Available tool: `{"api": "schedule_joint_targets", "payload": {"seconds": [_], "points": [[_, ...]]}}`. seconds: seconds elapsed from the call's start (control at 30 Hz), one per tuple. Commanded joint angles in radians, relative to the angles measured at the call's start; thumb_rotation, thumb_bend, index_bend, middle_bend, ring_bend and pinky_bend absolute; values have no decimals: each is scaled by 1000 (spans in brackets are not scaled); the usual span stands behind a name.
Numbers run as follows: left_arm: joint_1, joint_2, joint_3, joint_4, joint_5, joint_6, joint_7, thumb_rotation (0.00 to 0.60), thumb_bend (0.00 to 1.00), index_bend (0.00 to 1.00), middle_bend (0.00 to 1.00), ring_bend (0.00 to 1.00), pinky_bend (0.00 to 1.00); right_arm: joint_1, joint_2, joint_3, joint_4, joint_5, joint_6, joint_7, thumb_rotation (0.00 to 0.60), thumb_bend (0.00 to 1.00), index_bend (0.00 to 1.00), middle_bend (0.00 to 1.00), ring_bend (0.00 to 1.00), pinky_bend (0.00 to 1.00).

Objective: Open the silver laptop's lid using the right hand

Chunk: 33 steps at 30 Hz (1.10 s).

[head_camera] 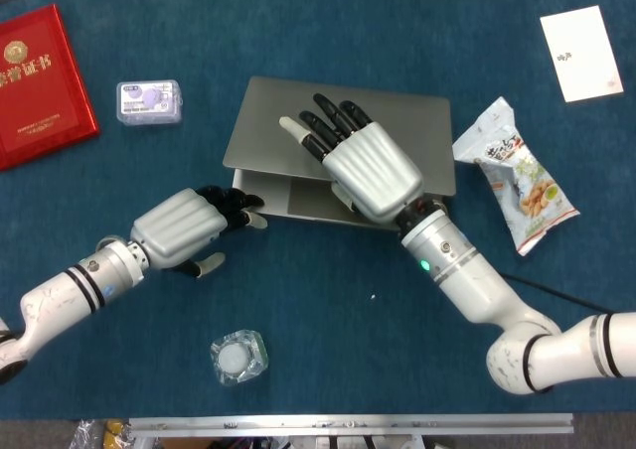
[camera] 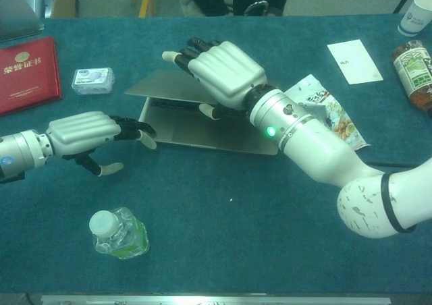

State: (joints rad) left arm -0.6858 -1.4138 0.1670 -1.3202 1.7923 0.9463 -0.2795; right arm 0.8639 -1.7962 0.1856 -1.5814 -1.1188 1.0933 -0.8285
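The silver laptop stands slightly ajar in the middle of the blue table, its lid [head_camera: 263, 131] [camera: 152, 86] raised a little above the base [head_camera: 298, 203] [camera: 179, 131]. My right hand [head_camera: 370, 173] [camera: 221, 72] grips the lid's front edge, with its fingers spread over the top and its thumb tucked underneath. My left hand [head_camera: 182, 230] [camera: 82, 133] reaches in from the left. Its fingertips [head_camera: 248, 211] rest at the base's front left corner, and its thumb hangs apart below.
A red certificate book [head_camera: 40, 81] [camera: 23, 72] and a small plastic box [head_camera: 149, 101] [camera: 92, 79] lie at the left. At the right are a snack bag [head_camera: 517, 176] [camera: 324, 113], a white card [head_camera: 581, 52] [camera: 354, 61], a jar [camera: 415, 72] and a cup [camera: 417, 13]. A water bottle [head_camera: 237, 358] [camera: 120, 234] stands near the front.
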Motion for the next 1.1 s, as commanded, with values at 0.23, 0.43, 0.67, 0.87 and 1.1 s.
{"api": "schedule_joint_targets", "payload": {"seconds": [0.23, 0.43, 0.67, 0.87, 1.1], "points": [[-21, -3, 8, -15, -37, -54, 31, 600, 417, 191, 101, 108, 184, -1, 5, 2, 1, 1, 5, 6, 600, 287, 102, 163, 31, 189], [-28, 1, 17, -25, -52, -73, 38, 600, 416, 191, 103, 107, 184, -3, 11, 3, 0, 0, 10, 13, 600, 287, 102, 163, 31, 189], [-37, 3, 24, -34, -61, -86, 46, 600, 417, 192, 104, 108, 184, -6, 24, 13, -8, -3, 23, 22, 600, 287, 102, 163, 31, 189], [-42, 1, 30, -38, -66, -93, 51, 600, 416, 193, 106, 108, 184, -10, 34, 19, -13, -3, 32, 28, 600, 287, 102, 163, 31, 188], [-44, 2, 37, -39, -69, -93, 54, 600, 417, 193, 106, 107, 184, -16, 56, 36, -21, 2, 49, 37, 600, 287, 102, 163, 31, 189]]}}
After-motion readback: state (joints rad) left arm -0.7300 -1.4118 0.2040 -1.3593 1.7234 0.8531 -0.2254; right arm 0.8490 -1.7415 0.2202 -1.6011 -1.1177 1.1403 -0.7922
